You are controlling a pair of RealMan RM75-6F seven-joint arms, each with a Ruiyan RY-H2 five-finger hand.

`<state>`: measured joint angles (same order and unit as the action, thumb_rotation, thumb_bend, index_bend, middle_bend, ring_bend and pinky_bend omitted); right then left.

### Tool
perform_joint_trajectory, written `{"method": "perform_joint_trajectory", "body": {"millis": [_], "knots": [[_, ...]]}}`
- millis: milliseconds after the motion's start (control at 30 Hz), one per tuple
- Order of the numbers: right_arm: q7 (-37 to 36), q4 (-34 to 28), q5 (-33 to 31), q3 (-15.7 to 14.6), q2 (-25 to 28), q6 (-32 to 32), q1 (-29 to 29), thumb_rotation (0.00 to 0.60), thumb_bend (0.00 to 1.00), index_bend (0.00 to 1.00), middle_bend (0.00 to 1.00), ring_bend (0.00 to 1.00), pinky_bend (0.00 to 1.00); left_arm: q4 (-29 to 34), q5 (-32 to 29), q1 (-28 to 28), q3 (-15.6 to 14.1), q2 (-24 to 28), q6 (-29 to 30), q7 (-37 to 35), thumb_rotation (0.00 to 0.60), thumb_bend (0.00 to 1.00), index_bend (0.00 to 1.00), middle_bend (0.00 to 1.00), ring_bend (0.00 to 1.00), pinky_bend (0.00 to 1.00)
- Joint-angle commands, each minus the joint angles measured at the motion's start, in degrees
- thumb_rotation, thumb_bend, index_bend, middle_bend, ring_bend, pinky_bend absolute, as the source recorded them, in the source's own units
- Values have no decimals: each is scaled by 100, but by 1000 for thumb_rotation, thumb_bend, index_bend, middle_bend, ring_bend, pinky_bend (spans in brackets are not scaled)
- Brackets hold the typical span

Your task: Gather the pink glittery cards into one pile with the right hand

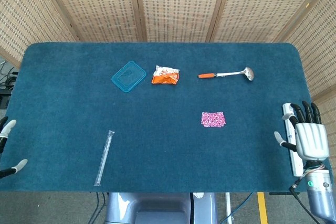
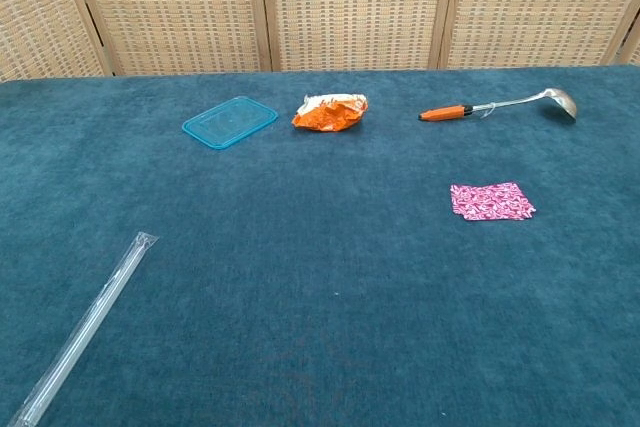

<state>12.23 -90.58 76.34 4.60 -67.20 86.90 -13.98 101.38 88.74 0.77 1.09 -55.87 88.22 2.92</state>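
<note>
My right hand (image 1: 310, 139) hung flat over the right edge of the dark blue carpeted table (image 1: 63, 103), with its fingers spread wide and nothing in it. It sat above a long white stick-like bar (image 1: 289, 116) near that edge, well apart from the pink glittery cards (image 1: 213, 119). I think my hand was out there to be clear of the cards, so the job looked about done to me. The cards lay on the table right of the middle, in one neat little flat pile with the edges lined up. They were bright pink with small white sparkly marks, and no loose card showed anywhere else. Only a bit of my left hand (image 1: 6, 148) showed at the left edge, so I could not tell how it was held. Far from the pile were a clear blue plastic lid (image 1: 128, 76), a crumpled orange snack bag (image 1: 165, 75), a metal ladle with an orange handle (image 1: 227, 74) and a long clear plastic sleeve (image 1: 104, 157)
</note>
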Motion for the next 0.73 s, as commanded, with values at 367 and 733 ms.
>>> {"method": "perform_joint_trajectory", "body": {"millis": [367, 733], "knots": [[81, -340, 260, -194, 288, 130, 389, 600, 337, 378, 189, 0, 0, 147, 219, 21, -96, 23, 14, 38, 600, 47, 0, 0, 0, 0], [-41, -375, 344, -194, 296, -123, 403, 600, 337, 378, 189, 0, 0, 179, 149, 23, -137, 17, -66, 108, 600, 46, 0, 0, 0, 0]]}}
